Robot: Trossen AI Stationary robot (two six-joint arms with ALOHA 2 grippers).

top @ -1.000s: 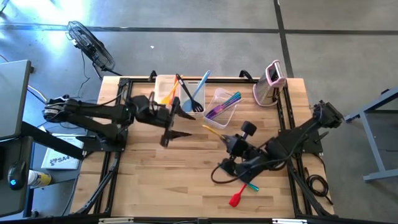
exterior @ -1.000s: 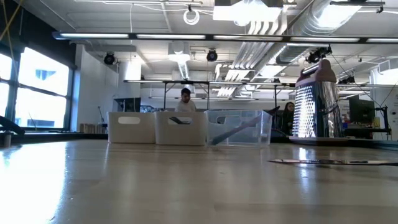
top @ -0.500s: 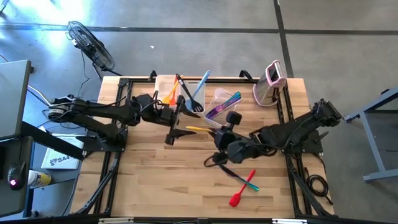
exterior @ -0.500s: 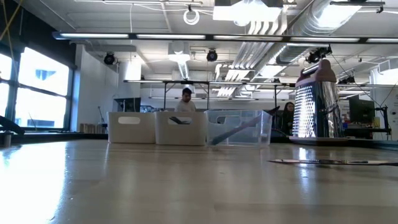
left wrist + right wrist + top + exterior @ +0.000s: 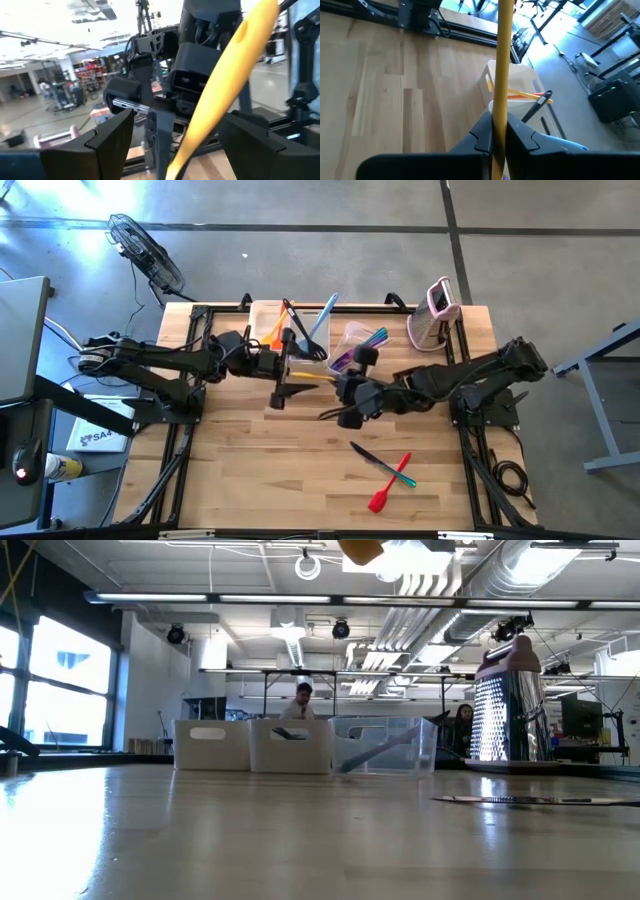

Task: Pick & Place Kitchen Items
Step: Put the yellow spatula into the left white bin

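Observation:
My right gripper (image 5: 336, 387) is shut on a yellow utensil (image 5: 310, 380) above the table's middle, in front of the tubs. My left gripper (image 5: 282, 387) is open at the utensil's free end. In the left wrist view its two fingers (image 5: 112, 142) stand on either side of the yellow utensil (image 5: 220, 85) with room between. The utensil's end also shows at the top of the low view (image 5: 360, 548). A teal-handled black knife and a red spatula (image 5: 384, 494) lie flat on the table at the near right. My right gripper pinches the yellow utensil's handle (image 5: 499, 117) between its two fingers. The fingers come roughly level from the table's right, and the handle runs along them and out ahead toward my left gripper. The utensil is lifted clear of the table.
Three plastic tubs (image 5: 266, 326) (image 5: 312, 340) (image 5: 356, 350) stand in a row at the far edge, holding orange, black, blue and purple utensils. A pink-and-white upright grater (image 5: 436, 312) stands at the far right. Bare wood lies at the near left.
My right gripper has carried the yellow utensil toward the table's left and far edge, up to my left gripper. My left gripper has shifted a little toward the far edge and the utensil, which now lies between its open fingers.

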